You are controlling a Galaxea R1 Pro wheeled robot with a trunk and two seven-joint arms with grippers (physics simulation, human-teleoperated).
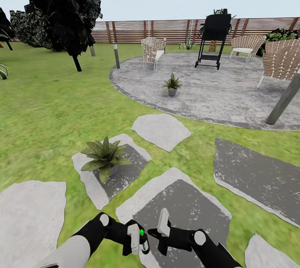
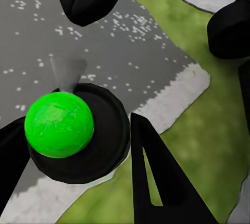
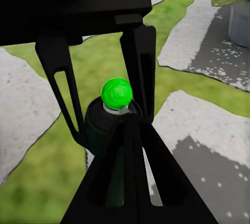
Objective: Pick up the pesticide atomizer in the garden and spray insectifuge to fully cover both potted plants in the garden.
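The left gripper (image 1: 139, 241) is clamped on the small dark pesticide atomizer with a green ball top (image 1: 142, 239); the right gripper (image 1: 160, 229) stands shut just beside it. The nearer leafy green potted plant in its grey pot (image 1: 104, 157) sits at eleven o'clock, the farther one (image 1: 172, 84) at twelve. Both grippers crowd the bottle, so a nudge could knock it loose onto the grey stepping stone (image 1: 183, 205).

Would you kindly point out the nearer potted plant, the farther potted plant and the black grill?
Nearer green-leaved potted plant (image 1: 104, 156), head view, on its leaf rosette.
Farther green-leaved potted plant (image 1: 172, 83), head view, on its leaves above the grey pot.
Black grill (image 1: 216, 27), head view, on its hood.
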